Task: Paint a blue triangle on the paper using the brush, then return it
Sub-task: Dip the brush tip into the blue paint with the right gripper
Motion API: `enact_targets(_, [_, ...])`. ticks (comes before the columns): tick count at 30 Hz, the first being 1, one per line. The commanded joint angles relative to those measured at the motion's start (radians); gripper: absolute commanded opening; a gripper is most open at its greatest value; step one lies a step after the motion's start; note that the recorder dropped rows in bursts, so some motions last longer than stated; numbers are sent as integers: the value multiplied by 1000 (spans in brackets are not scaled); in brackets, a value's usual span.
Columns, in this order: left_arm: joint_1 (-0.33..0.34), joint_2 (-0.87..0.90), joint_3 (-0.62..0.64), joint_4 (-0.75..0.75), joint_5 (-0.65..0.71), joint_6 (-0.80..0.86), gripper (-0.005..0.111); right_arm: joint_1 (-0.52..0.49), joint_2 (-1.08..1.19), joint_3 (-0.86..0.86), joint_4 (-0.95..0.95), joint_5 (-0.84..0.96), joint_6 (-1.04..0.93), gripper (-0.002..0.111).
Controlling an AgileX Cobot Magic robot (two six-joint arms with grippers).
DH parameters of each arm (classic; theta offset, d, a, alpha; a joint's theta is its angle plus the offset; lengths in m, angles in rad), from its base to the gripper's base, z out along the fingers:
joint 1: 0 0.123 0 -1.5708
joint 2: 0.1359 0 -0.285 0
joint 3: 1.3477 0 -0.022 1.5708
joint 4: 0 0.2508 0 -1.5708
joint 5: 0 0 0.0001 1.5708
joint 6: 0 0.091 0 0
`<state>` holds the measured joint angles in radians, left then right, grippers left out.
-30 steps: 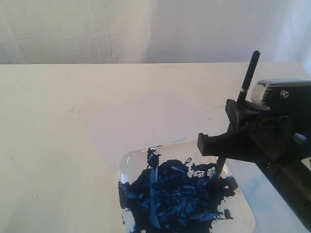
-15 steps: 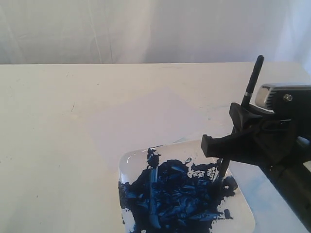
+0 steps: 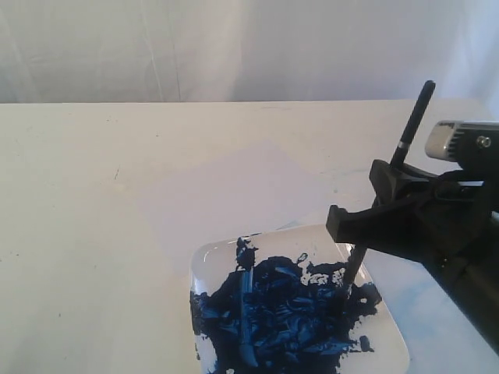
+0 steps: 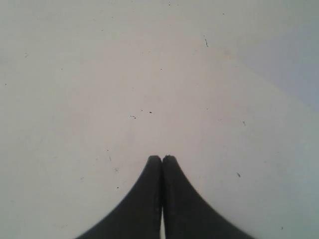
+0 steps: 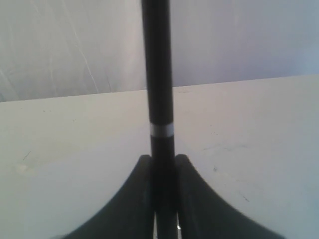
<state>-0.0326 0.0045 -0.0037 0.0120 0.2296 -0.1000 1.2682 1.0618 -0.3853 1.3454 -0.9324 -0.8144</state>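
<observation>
On cream table (image 3: 70, 234) (curtain (image 3: 234, 47) behind), paper (image 3: 234, 195)

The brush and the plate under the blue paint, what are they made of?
The brush: smooth black handle, probably plastic or painted wood, I can't tell which; its silver band shines like metal. The plate: white and glossy with bright reflections, maybe ceramic or hard plastic. The blue paint looks thick and wet.
</observation>
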Motion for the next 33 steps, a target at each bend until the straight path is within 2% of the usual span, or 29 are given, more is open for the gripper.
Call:
enact_targets(1, [-4, -4, 4, -2, 4, -1, 0, 7, 1, -2, 37, 0, -45, 0])
enact_targets(13, [-4, -4, 4, -2, 4, -1, 0, 7, 1, 4, 67, -4, -79, 0])
enact_targets(19, [-4, -4, 4, -2, 4, -1, 0, 7, -18, -20, 13, -30, -81, 0])
enact_targets(33, [-4, -4, 4, -2, 4, -1, 0, 7, 1, -33, 41, 108, -173, 0])
